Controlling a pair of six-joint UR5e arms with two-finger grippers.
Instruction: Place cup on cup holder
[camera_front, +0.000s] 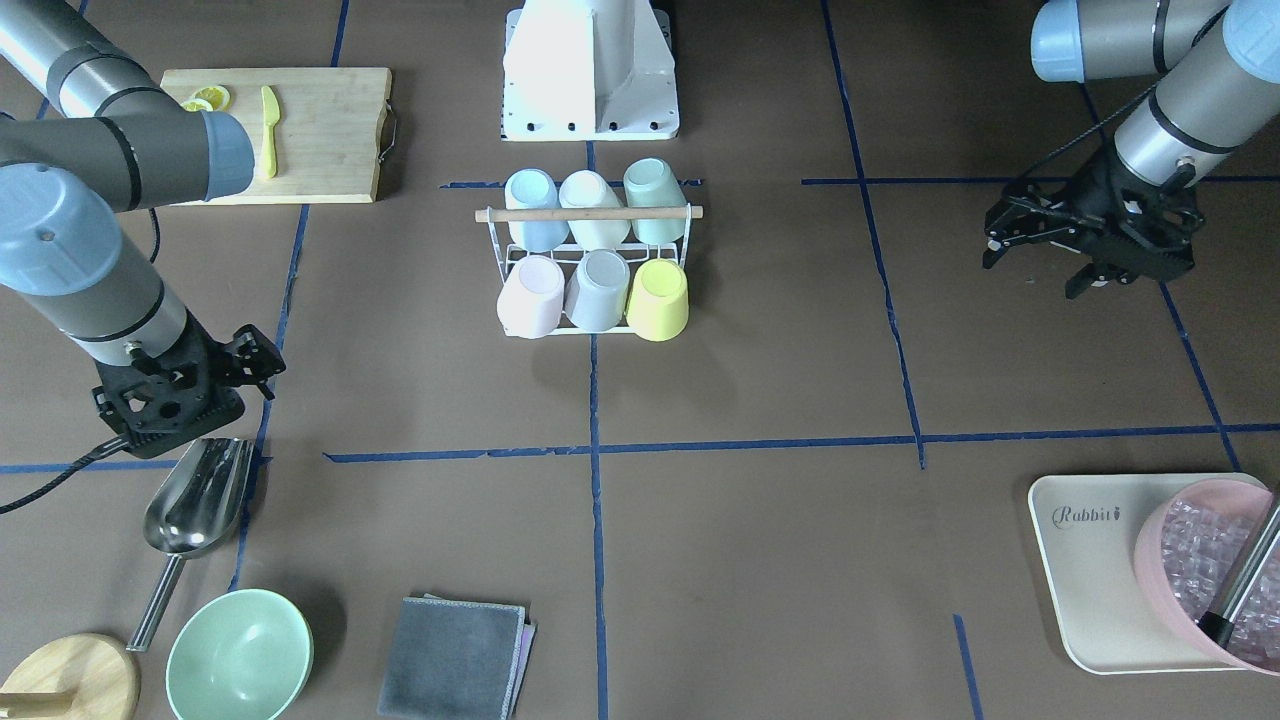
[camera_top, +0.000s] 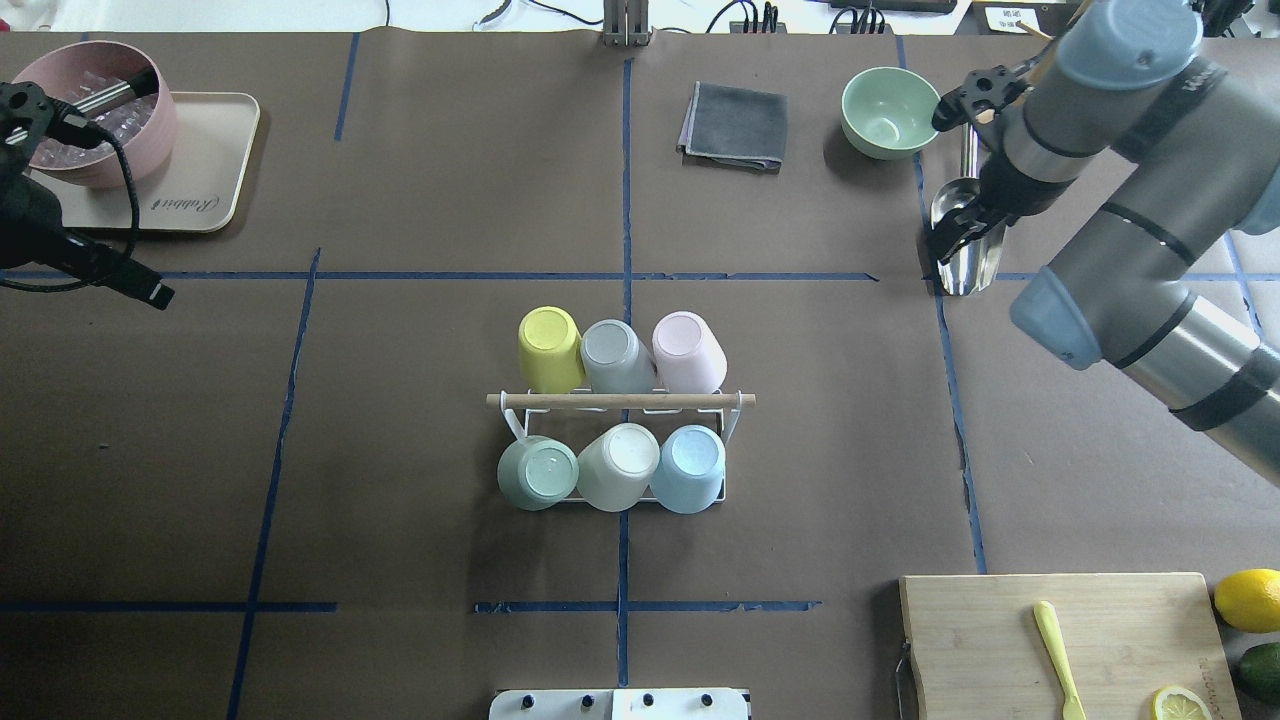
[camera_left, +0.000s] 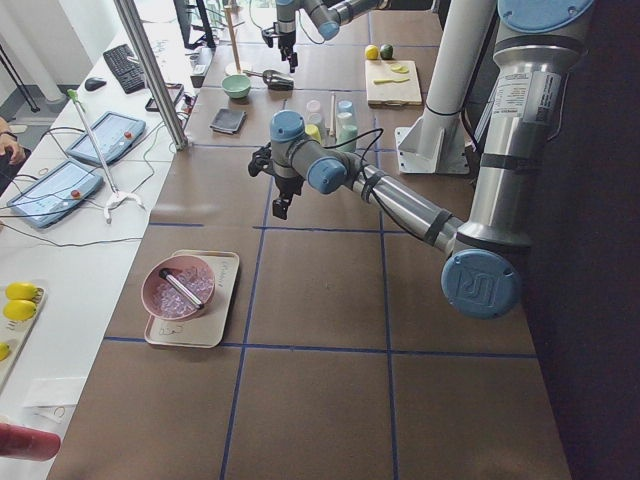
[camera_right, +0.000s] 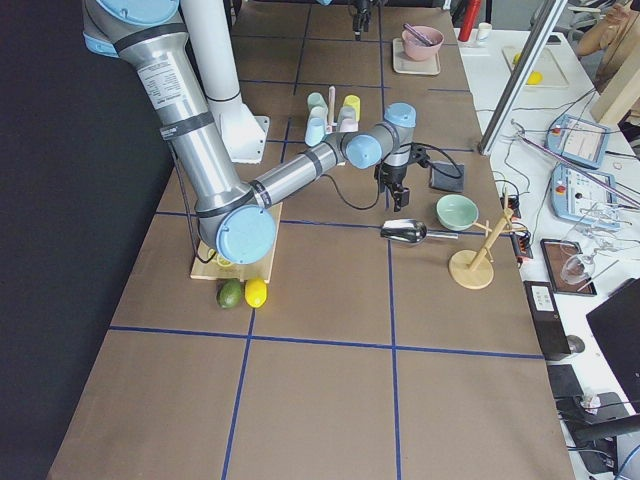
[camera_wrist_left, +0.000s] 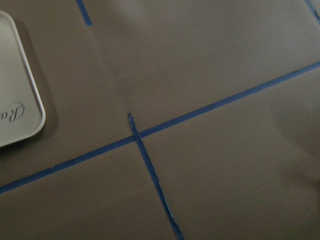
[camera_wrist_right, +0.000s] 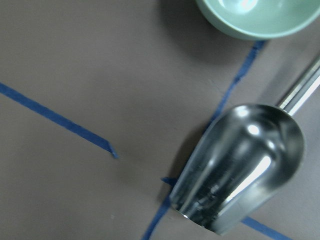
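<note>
I saw the small white wire cup holder with its light wooden rod (camera_top: 620, 400) at the middle of the table, slightly toward the robot's edge. Six pastel cups (camera_top: 687, 350) sat upended on its prongs, three per side. The left gripper (camera_front: 1090, 245) hung empty near the left edge, claw apart. The right gripper (camera_front: 180, 385), likewise spread and empty, hovered over a shiny metal scoop (camera_wrist_right: 240, 165) near the far right corner.

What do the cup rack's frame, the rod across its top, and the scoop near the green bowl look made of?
White wire cup rack: thin painted or coated metal wire, likely. Pale rod across its top: unfinished-looking wood, matte tan. Shiny silver scoop: polished metal, probably steel, given its mirror reflections.
</note>
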